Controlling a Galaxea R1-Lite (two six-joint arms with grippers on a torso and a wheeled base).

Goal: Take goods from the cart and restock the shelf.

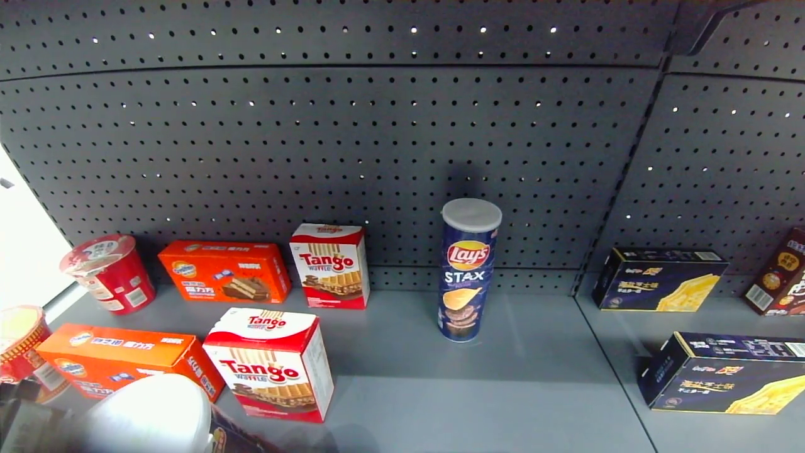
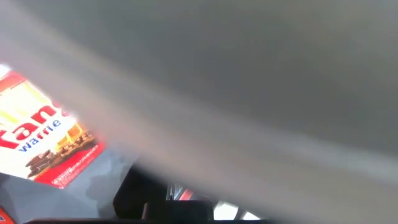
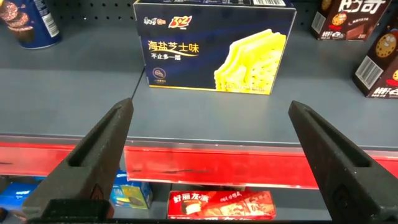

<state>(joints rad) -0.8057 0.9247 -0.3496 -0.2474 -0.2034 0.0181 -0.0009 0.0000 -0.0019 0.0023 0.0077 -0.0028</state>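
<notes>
Grey pegboard shelf (image 1: 503, 377) holds wafer boxes (image 1: 270, 371), navy cracker boxes (image 1: 723, 374) and an upright chip can (image 1: 468, 270). Right gripper (image 3: 211, 106) hangs before its lip, fingers (image 3: 93, 162) wide apart, empty. Likely mid-placement: next calls for setting the white-lidded can in the left gripper on the shelf.

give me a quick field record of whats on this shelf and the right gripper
shelf: grey, pegboard back
chip can: upright, mid-shelf, standing alone
wafer boxes: two, one at the back, one nearer the front
orange boxes: two, left of the wafer boxes
red cups: two, far left
dark blue cracker boxes: two, right bay
right gripper: open, empty, facing a cracker box
</notes>
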